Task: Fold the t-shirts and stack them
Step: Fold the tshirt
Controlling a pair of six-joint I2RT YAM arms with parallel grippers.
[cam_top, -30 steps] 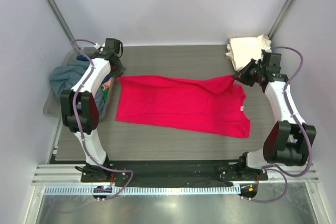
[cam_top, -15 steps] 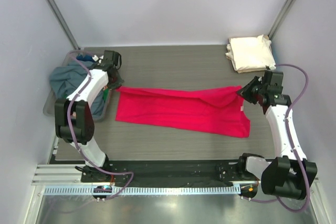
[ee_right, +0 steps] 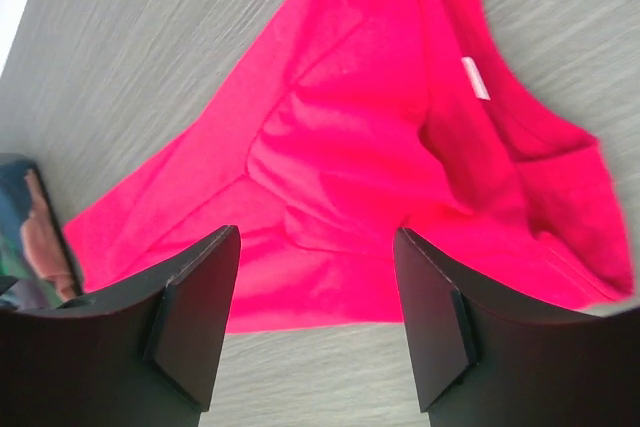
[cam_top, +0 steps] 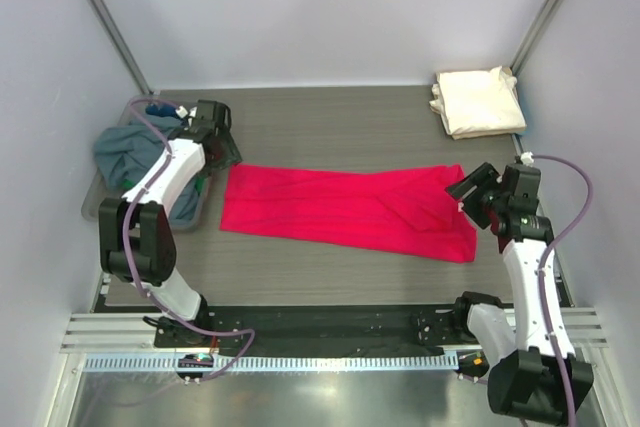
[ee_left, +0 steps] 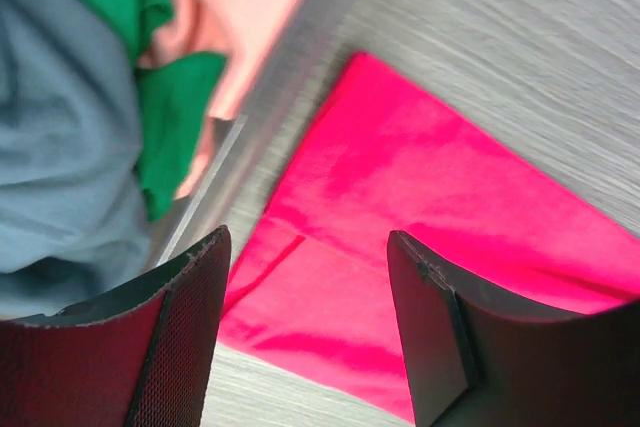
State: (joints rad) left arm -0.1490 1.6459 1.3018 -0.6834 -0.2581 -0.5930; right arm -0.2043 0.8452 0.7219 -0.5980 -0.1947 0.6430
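Tabletop: one red t-shirt, one bin, one folded white cloth

The bench has a grey wood-grain top. Plain pale walls enclose it at 9, 12 and 3 o'clock. A metal upright stands at 10 o'clock, a second upright at 2 o'clock. A slotted rail borders the 6 o'clock edge. Lighting is even.

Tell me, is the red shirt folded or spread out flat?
Partly folded: the red shirt lies on the table as a long band, its far edge doubled over the rest, not a compact square.
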